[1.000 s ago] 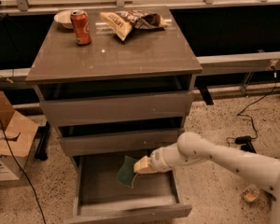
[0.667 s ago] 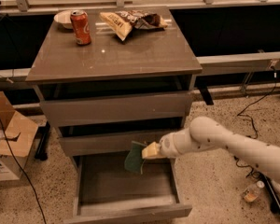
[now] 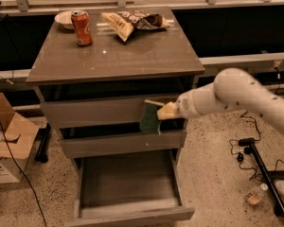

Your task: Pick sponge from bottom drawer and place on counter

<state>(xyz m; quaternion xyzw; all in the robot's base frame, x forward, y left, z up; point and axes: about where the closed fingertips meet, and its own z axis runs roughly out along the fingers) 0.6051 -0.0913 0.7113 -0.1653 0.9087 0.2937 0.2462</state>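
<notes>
1. My gripper (image 3: 162,111) pinches the sponge (image 3: 149,121) by a top corner, mid-frame.
2. It hangs above the open bottom drawer (image 3: 128,213), below the counter (image 3: 132,56).
3. It looks soft and light, so I think a gentle squeeze is enough.

The gripper (image 3: 157,109), fingers clamped on the dark green sponge (image 3: 149,120), hangs before the upper drawer fronts, just under the overhanging lip of the glossy grey-brown counter surface (image 3: 118,56). The front and middle of that surface are free. An orange soda can (image 3: 82,27), a white bowl (image 3: 64,19) and a tan snack bag (image 3: 132,22) line its back edge.
</notes>
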